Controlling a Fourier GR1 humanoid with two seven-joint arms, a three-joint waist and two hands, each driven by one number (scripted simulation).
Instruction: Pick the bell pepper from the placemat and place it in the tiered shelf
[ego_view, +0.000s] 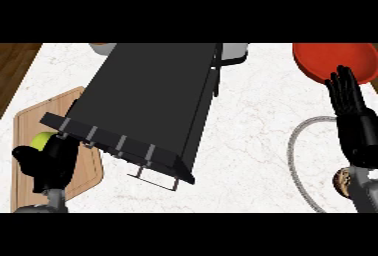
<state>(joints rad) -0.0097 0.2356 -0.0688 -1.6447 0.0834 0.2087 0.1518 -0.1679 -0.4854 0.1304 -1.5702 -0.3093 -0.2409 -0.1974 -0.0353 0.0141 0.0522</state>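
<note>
A yellow-green bell pepper (42, 138) shows at the lower left, over the wooden placemat (37, 117). My left hand (46, 164) is curled round it from below and hides most of it. The black tiered shelf (155, 100) fills the middle, tilted, and its lower left corner with a wire rail reaches just above the pepper. My right hand (354, 117) rests open at the right edge with its fingers up.
A red plate (321, 57) lies at the back right, behind my right hand's fingertips. A grey-rimmed white plate (295, 145) sits at the right front, with a brown item (342, 180) on it. Two grey objects (235, 52) peek out behind the shelf.
</note>
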